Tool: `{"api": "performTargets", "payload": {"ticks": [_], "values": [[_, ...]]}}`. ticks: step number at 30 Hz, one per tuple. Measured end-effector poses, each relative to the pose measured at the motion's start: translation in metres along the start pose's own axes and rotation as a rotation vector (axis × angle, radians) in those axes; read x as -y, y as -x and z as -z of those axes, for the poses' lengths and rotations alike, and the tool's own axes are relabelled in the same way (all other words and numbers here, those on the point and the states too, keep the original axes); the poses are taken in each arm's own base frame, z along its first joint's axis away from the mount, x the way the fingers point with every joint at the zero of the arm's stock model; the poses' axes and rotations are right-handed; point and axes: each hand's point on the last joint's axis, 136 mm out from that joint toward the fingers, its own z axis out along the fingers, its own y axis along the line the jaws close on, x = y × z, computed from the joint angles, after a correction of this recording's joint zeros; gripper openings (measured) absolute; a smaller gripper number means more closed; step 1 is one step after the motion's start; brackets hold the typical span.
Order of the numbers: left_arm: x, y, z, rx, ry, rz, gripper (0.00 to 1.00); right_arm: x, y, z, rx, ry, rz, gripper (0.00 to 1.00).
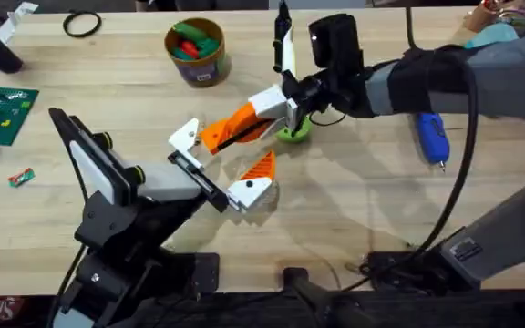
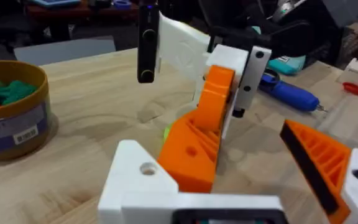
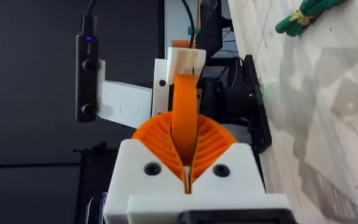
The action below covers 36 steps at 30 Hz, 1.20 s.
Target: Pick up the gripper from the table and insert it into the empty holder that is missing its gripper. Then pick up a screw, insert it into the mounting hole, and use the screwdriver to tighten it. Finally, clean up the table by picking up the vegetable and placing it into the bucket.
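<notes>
My right gripper (image 1: 276, 111) is shut on the gripper (image 1: 235, 123), a long orange finger, and holds it tilted above the table. The finger's end lies right at the holder (image 1: 194, 169), the white block with a black rail on my left arm; I cannot tell whether it is seated. My left gripper (image 1: 231, 169) is open and carries one short orange wedge finger (image 1: 258, 178). A round light-green thing (image 1: 293, 133) lies under the right gripper. The blue screwdriver (image 1: 431, 137) lies at the right. The screw is out of view.
The yellow bucket (image 1: 196, 47), with red and green items inside, stands at the back centre. A green board (image 1: 3, 114) and small bits lie at the far left. A black ring (image 1: 82, 25) lies at the back left. Cables run along the front edge.
</notes>
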Motion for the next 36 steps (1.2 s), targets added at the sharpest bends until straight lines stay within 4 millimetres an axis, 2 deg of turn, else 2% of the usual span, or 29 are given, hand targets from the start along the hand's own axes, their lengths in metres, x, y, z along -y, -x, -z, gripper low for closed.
{"api": "performTargets", "payload": {"ticks": [7,22,30,36], "values": [[0.0,0.0,0.0,0.0,0.0,0.031,0.988,-0.002,-0.003,-0.009,-0.021,-0.001,0.0,0.018],[0.004,0.0,0.0,-0.001,-0.022,0.019,0.988,-0.006,0.001,-0.012,-0.018,-0.008,-0.056,0.018],[-0.01,0.001,0.001,0.006,0.051,0.004,0.988,-0.005,0.016,-0.024,-0.054,-0.002,-0.08,0.018],[-0.016,0.001,0.001,0.007,0.079,0.004,0.988,-0.005,0.019,-0.029,-0.068,0.001,-0.088,0.018]]}}
